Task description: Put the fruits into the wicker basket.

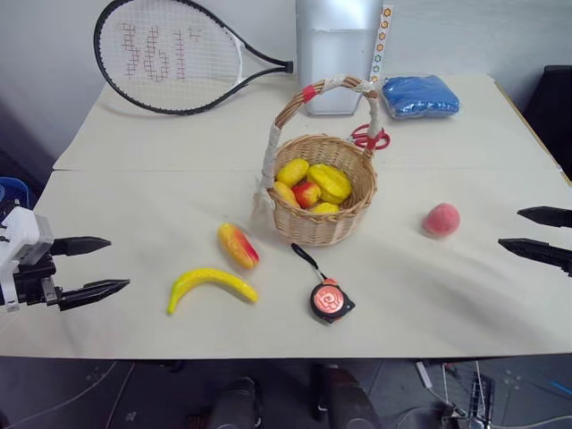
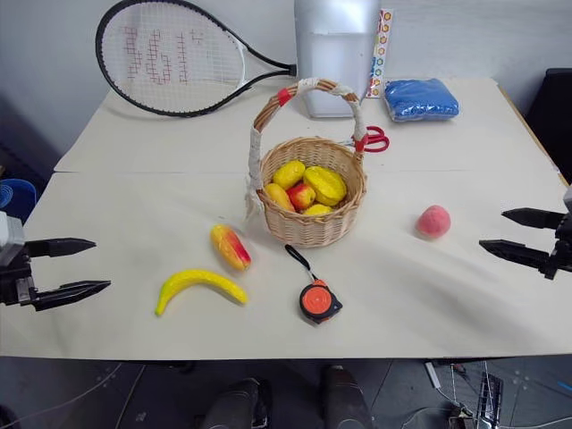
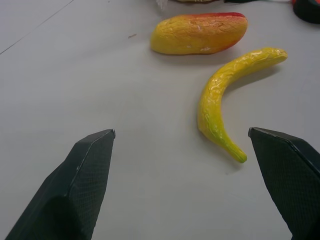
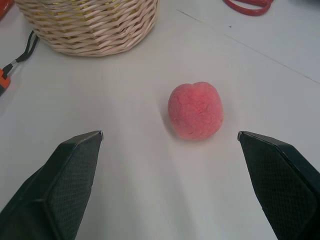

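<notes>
So the wicker basket [image 1: 323, 192] sits mid-table with several yellow and red fruits already in it. Three are left out: the banana [image 1: 210, 284] and the mango [image 1: 238, 245] near-left of the basket, and the peach [image 1: 441, 219] off to its right. The orange tape measure [image 1: 331, 298] just in front isn't fruit, leave it.

The left gripper [image 1: 92, 265] hangs at the left edge, fingers spread wide and empty, lined up on the banana. The right gripper [image 2: 518, 234] is the same story on the right, wide open and facing the peach.

My take: the peach is round and will likely roll, so bracket it squarely before closing. Take the banana across its thick middle, not the thin tip. Lift clear over the rim and watch the tall taped handle [image 1: 295, 103].
</notes>
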`<state>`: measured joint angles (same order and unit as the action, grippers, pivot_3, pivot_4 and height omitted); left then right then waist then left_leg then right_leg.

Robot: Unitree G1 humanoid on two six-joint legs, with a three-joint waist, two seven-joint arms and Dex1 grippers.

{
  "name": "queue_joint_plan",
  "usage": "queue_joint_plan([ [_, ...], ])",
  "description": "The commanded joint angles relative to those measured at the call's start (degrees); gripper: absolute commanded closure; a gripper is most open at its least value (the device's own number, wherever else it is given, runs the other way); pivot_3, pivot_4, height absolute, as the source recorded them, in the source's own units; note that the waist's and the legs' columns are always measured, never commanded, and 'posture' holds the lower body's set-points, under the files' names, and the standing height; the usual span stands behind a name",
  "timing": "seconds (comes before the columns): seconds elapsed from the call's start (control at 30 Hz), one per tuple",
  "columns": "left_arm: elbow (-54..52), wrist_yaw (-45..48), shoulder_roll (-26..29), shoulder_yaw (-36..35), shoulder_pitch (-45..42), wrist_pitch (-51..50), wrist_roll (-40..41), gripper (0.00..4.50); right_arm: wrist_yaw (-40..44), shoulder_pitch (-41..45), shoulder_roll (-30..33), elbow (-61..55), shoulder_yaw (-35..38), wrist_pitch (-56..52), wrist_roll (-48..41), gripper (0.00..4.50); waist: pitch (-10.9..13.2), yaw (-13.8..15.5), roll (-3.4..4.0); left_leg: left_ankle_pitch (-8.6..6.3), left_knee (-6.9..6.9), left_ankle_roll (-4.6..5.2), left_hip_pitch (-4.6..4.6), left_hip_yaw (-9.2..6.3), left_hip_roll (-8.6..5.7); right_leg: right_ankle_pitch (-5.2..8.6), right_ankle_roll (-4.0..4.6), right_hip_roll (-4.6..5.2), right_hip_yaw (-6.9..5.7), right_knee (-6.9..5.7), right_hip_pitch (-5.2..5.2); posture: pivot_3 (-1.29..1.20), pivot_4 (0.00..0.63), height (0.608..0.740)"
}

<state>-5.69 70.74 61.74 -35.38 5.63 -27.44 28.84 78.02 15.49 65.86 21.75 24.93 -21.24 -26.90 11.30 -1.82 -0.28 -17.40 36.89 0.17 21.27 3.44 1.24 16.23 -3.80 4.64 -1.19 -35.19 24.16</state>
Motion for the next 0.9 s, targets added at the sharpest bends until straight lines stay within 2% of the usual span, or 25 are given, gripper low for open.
queue_joint_plan([
  [0.03,-0.8,0.8,0.4,-1.0,0.7,0.2,0.6,0.00,0.1,0.4,0.2,-1.4,0.7,0.0,-0.8,0.03,0.0,0.1,0.00,-0.01,0.02,-0.02,0.01,0.08,0.00,-0.19,-0.34,0.00,0.01,-0.12,0.09,0.00,0.150,0.740],
  [0.47,-0.2,-2.8,-1.5,0.4,-0.7,2.6,-0.7,0.00,-1.3,1.0,0.7,-1.3,-0.7,1.5,1.0,0.03,0.0,0.1,-0.01,0.01,0.27,-0.03,-0.03,0.46,0.06,-0.20,-0.35,-0.15,0.14,-0.55,0.29,0.00,0.150,0.740],
  [0.67,0.1,-2.4,-0.4,3.7,-4.6,1.2,0.5,0.00,-3.1,2.0,-0.1,-3.4,-1.6,-1.9,0.1,0.03,0.0,0.1,-0.02,0.01,0.33,-0.03,-0.03,0.48,0.07,-0.20,-0.36,-0.18,0.14,-0.59,0.29,0.00,0.150,0.740],
  [0.83,-4.7,-2.4,-1.1,6.3,-7.2,-0.9,2.6,0.00,-5.2,4.1,-1.4,-7.9,-1.7,-7.4,-2.8,0.03,0.0,0.0,-0.02,0.02,0.35,-0.04,-0.04,0.52,0.08,-0.21,-0.38,-0.20,0.19,-0.64,0.29,0.00,0.150,0.740],
  [0.9,-8.2,-2.9,-1.9,9.6,-10.7,-3.2,5.3,0.00,-5.6,5.3,-2.7,-13.3,-3.2,-10.6,-5.2,0.03,0.0,0.1,-0.02,0.02,0.38,-0.04,-0.03,0.52,0.08,-0.22,-0.40,-0.21,0.19,-0.67,0.29,0.00,0.150,0.740],
])
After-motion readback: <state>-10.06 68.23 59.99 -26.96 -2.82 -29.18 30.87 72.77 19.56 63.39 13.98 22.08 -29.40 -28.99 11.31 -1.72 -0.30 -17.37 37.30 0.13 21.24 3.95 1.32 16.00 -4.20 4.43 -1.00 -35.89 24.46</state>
